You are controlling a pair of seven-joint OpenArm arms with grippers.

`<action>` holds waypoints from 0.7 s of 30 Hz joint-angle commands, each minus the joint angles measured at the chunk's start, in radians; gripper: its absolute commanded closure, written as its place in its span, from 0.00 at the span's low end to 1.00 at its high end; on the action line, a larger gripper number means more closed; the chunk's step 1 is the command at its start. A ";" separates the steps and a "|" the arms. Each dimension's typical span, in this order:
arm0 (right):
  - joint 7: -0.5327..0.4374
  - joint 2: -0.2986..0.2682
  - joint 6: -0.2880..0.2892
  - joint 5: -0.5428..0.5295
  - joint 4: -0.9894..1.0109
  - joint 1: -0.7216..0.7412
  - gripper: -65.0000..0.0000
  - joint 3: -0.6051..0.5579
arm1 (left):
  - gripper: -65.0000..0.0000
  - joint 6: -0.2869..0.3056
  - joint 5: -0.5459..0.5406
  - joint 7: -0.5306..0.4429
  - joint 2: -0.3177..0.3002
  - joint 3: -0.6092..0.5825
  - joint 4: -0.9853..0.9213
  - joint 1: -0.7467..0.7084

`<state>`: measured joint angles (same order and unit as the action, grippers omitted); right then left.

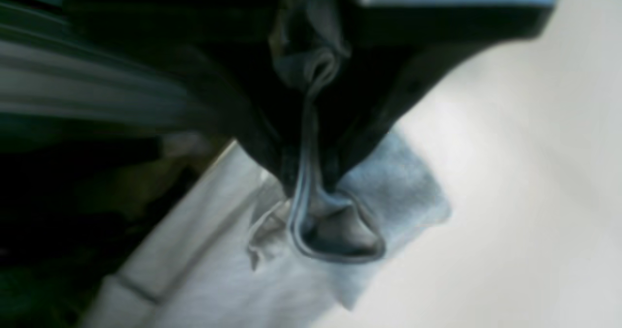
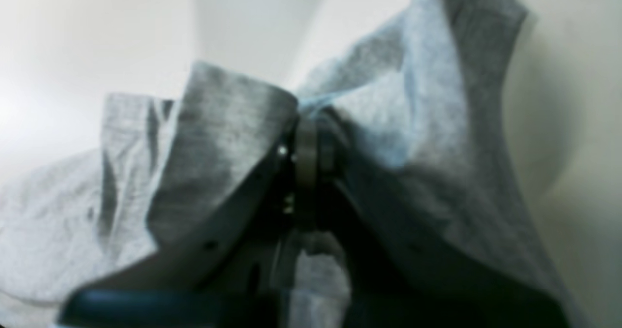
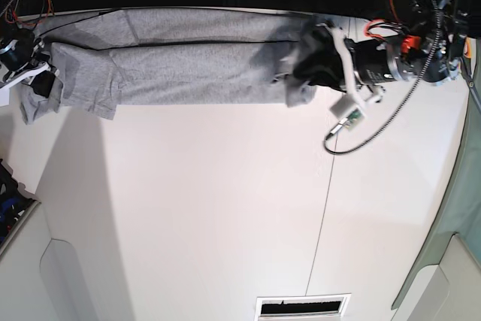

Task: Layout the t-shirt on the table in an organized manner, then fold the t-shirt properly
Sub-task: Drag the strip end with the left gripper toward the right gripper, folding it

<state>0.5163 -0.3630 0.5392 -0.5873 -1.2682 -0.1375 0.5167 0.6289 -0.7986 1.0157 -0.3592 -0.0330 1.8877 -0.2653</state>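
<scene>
My left gripper (image 3: 304, 62) and right gripper (image 3: 37, 73) both clamp the t-shirt (image 3: 188, 62); overstretching could tear it free.

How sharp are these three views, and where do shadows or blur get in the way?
Left wrist view: soft and dark, the left gripper shadowed, t-shirt hem blurred. Right wrist view: out of focus, the right gripper a dark smear in grey cloth. Base view: sharpest, wide-angle bending at the edges, a soft shadow on the table under the right arm.

The t-shirt (image 3: 188, 62) lies stretched along the far edge of the table (image 3: 225, 208)
</scene>
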 commanded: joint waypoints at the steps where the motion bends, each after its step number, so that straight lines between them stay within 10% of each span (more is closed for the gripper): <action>1: -0.019 -0.019 0.011 -0.010 -0.016 0.011 1.00 0.006 | 1.00 0.003 0.012 -0.029 0.019 -0.029 0.016 0.028; 7: -0.019 -0.019 0.011 0.000 -0.016 0.016 1.00 0.005 | 1.00 -0.051 0.235 -0.107 0.192 -0.189 -0.095 0.127; 18: -0.019 -0.019 0.011 -0.002 -0.016 0.016 1.00 0.005 | 0.98 -0.040 0.220 -0.114 0.340 -0.241 -0.389 0.220; 21: -0.019 -0.019 0.011 -0.016 -0.016 0.016 1.00 0.005 | 0.56 -0.018 0.172 -0.132 0.343 -0.273 -0.397 0.221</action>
<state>0.5190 -0.3630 0.5392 -0.5846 -1.2678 -0.1326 0.5167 0.5915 -0.6022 0.9020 -0.0277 -0.3046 1.4761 -0.0578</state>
